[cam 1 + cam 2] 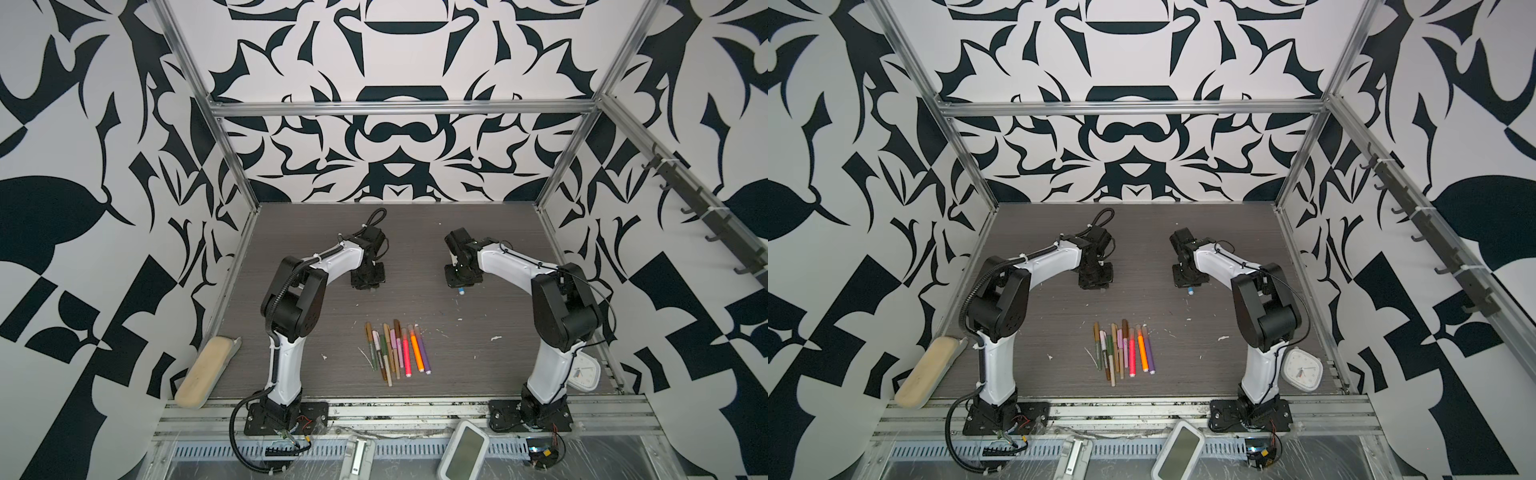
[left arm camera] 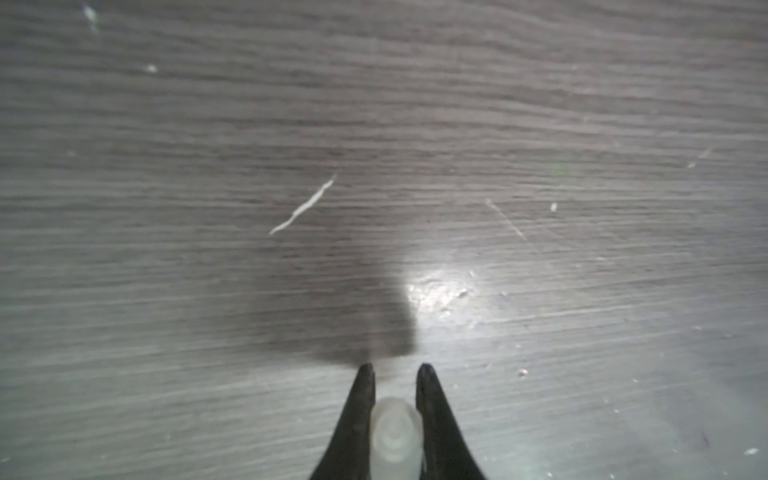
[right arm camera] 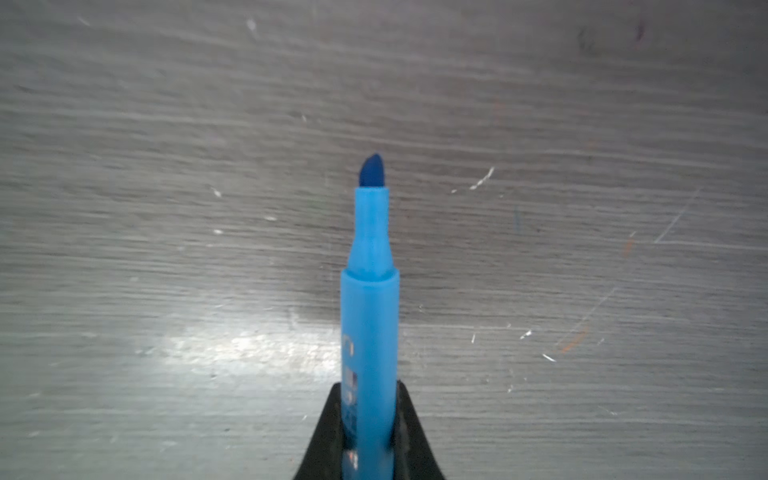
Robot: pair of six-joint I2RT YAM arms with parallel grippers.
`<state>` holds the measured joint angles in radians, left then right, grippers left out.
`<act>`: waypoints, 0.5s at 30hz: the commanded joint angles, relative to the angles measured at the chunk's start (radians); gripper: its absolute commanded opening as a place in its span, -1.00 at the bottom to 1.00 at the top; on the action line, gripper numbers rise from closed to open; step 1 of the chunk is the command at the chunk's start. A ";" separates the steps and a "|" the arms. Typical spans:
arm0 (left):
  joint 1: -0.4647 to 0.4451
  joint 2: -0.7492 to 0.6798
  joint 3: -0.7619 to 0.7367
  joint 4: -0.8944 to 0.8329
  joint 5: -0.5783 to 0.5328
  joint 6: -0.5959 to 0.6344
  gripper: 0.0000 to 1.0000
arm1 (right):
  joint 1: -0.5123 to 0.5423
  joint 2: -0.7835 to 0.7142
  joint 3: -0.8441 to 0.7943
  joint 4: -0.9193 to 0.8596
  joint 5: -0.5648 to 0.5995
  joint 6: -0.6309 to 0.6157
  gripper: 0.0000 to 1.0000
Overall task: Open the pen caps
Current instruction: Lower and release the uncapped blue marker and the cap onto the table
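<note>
The left gripper was pinched on a translucent whitish pen cap. The cap sat deep between the two black fingers, behind their tips, with its rounded end pointing the same way as the fingertips, toward the wood-grain table. The right gripper was clamped on a blue marker. Its barrel stuck out well past the fingertips, and its dark blue felt tip was bare.

In both top views the two grippers hung nose-down over the far half of the table, well apart from each other. A row of markers lay side by side at 6 o'clock of the gap between them, clear of both. From that row, the left gripper stood at about 11 o'clock and the right gripper at about 1 o'clock. The other pen caps, brownish and pinkish, sat on the markers' 12 o'clock ends. Whether the blue tip touched the table could not be told.
</note>
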<state>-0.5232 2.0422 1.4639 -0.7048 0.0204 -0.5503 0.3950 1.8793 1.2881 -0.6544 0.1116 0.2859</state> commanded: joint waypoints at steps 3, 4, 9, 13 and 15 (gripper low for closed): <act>-0.002 0.038 0.027 -0.059 -0.017 0.020 -0.98 | -0.007 0.001 0.000 -0.005 -0.013 0.001 -1.00; -0.001 0.042 0.033 -0.062 -0.015 0.022 -0.95 | -0.008 0.001 -0.006 0.001 -0.019 0.004 -1.00; -0.004 0.061 0.043 -0.069 -0.011 0.022 -0.64 | -0.014 0.011 -0.022 0.017 -0.045 0.010 -1.00; -0.008 0.059 0.043 -0.068 -0.013 0.023 -0.37 | -0.024 0.018 -0.028 0.027 -0.072 0.015 -0.92; -0.009 0.059 0.046 -0.073 -0.012 0.023 -0.24 | -0.029 0.021 -0.030 0.029 -0.086 0.016 -0.71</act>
<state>-0.5270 2.0701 1.5005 -0.7223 0.0189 -0.5282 0.3763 1.9106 1.2648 -0.6312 0.0544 0.2890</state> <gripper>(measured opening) 0.356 0.166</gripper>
